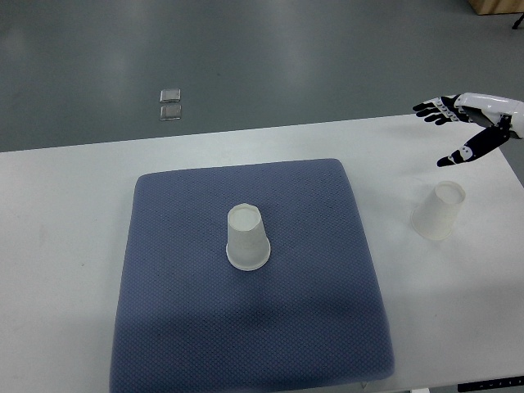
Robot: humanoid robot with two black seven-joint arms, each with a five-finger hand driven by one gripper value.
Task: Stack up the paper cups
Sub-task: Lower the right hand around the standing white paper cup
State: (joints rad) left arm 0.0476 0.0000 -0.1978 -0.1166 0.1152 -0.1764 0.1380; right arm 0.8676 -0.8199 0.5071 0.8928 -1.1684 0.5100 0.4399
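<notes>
Nearest, a blue-grey quilted mat covering the middle of the white table and reaching its near edge. At the mat's centre, one white paper cup, upside down, rim flat on the fabric, base up, plain and undented. Further right, off the mat on bare table near the right edge, a second paper cup, also inverted and standing straight, base toward the camera. Beyond it, near the far right corner, the right hand, raised, fingers spread wide, thumb apart, holding nothing. Probably best done by lowering onto the right-edge cup, closing lightly round the upper wall to avoid crushing thin paper, lifting clear, then seating it squarely over the mat cup. Left arm nowhere visible. On the floor past the far edge, two small clear squares.
</notes>
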